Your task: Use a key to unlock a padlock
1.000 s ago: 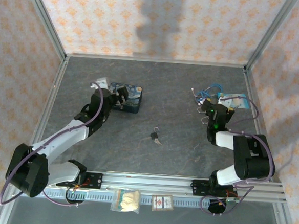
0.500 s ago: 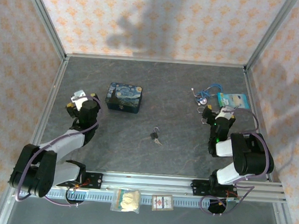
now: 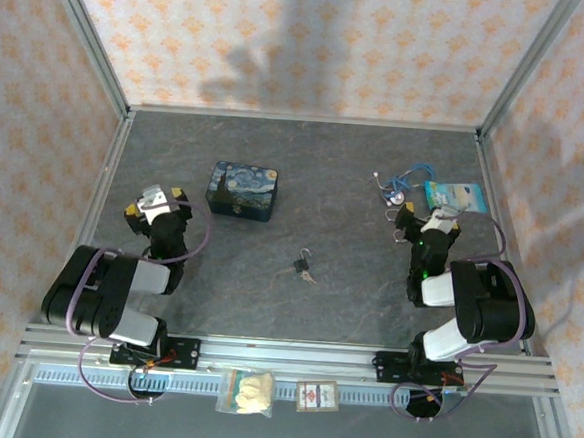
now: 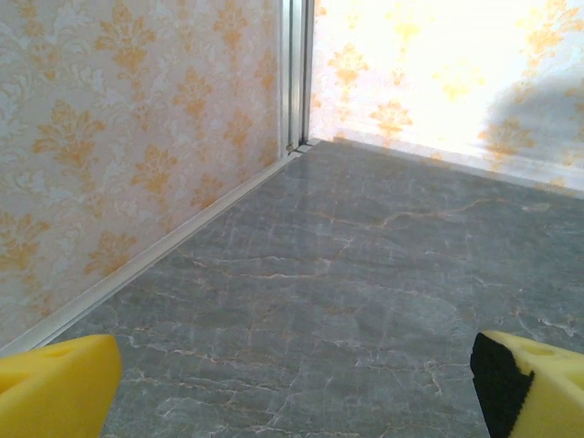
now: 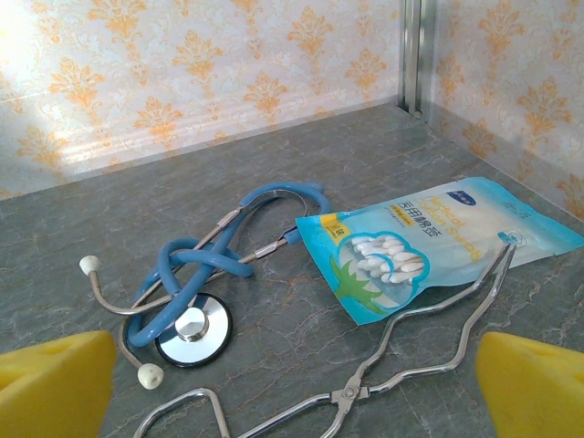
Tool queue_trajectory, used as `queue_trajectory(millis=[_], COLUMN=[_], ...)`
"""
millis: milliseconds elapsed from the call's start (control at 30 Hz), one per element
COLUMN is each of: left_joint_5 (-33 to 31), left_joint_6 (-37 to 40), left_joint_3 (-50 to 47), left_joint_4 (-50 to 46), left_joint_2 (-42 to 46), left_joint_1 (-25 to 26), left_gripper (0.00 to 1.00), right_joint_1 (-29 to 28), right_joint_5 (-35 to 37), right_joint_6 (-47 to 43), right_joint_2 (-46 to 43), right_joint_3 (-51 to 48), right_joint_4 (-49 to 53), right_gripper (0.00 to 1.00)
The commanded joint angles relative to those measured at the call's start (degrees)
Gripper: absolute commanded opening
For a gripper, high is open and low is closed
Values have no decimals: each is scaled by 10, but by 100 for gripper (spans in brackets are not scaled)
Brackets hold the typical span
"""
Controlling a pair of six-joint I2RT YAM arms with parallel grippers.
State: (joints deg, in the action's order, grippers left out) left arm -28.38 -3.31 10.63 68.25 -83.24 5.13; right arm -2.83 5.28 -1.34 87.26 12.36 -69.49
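The tiny dark padlock (image 3: pixel 301 264) lies on the grey table near the middle, its thin silvery shackle pointing away. The small pale key (image 3: pixel 310 277) rests just beside it on the near right, touching or almost touching. My left gripper (image 3: pixel 157 203) sits folded back at the left, far from both; in the left wrist view it (image 4: pixel 292 392) is open over bare table, yellow pads at the frame's corners. My right gripper (image 3: pixel 424 221) is at the right, also far from the padlock. It (image 5: pixel 292 392) is open with nothing between its pads.
A painted blue tin (image 3: pixel 243 191) stands at the back left. In front of the right gripper lie a blue stethoscope (image 5: pixel 210 265), a cotton-swab packet (image 5: pixel 429 242) and metal tongs (image 5: pixel 411 365). Two small bags (image 3: pixel 246 390) sit on the front rail.
The left arm has pulled back from the blue tin and folded up at the near left. The right arm drew back a little, then held still. Padlock and key have not moved.
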Motion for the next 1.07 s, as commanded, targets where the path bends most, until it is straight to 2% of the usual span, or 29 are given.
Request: queue_trajectory(millis=[0,33,100,133,200,267,367,1033], left_joint_5=[94,104,96,92,95,100,95,94], left_joint_6=[18,22,39,36,19,28,18,22], left_joint_3=[-16,-21,-40,-39,-12,-6,0,-3], left_joint_4=[95,114,238,225,125,149,123,134], left_joint_2=[-6,-17,-75,-69,-37,-61,-50,-56], left_joint_1=[-4,-3,-4,-3,-3,-7,-8,-8], left_gripper=[99,99,99,99,99,100,99,98], right_joint_1=[0,0,0,0,0,0,0,0], right_joint_5=[-1,-1,-1,-1,-1,-1,-1,-1], right_joint_6=[1,1,0,1,1,1,1,1], right_joint_2=[-3,-2,-2,-2,-3,-3,-3,-3], right_joint_3=[3,3,4,3,3,3,4,3], right_joint_4=[-22,-22,-21,-21,-22,-21,-21,-22], right_gripper=[100,100,100,100,100,100,100,100])
